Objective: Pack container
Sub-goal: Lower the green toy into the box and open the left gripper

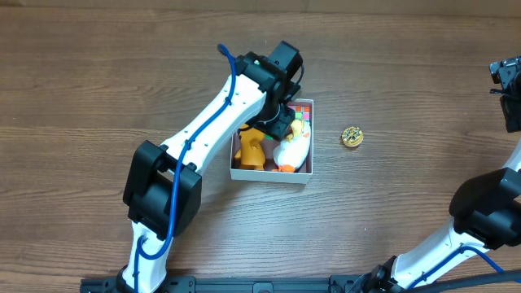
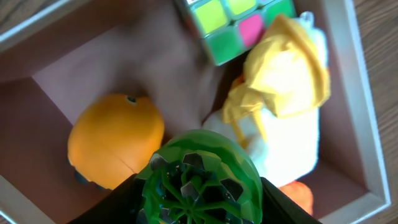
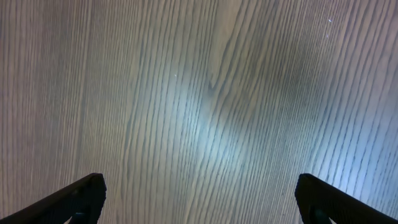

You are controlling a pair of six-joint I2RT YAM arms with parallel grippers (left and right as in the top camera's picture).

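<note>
The container (image 1: pixel 270 174) is a shallow square box with white walls and a dull pink inside (image 2: pixel 155 62), at the table's middle. In it lie an orange toy (image 1: pixel 250 148) (image 2: pixel 115 140), a white and yellow plush duck (image 1: pixel 293 146) (image 2: pixel 286 106) and a coloured puzzle cube (image 1: pixel 304 108) (image 2: pixel 239 25). My left gripper (image 1: pixel 281 122) (image 2: pixel 199 190) hangs over the box, shut on a green round toy (image 2: pixel 199 180). My right gripper (image 1: pixel 509 89) (image 3: pixel 199 199) is open and empty over bare wood at the far right.
A small gold round toy (image 1: pixel 352 136) lies on the wooden table right of the container. The left arm (image 1: pixel 203 138) crosses the container's left side.
</note>
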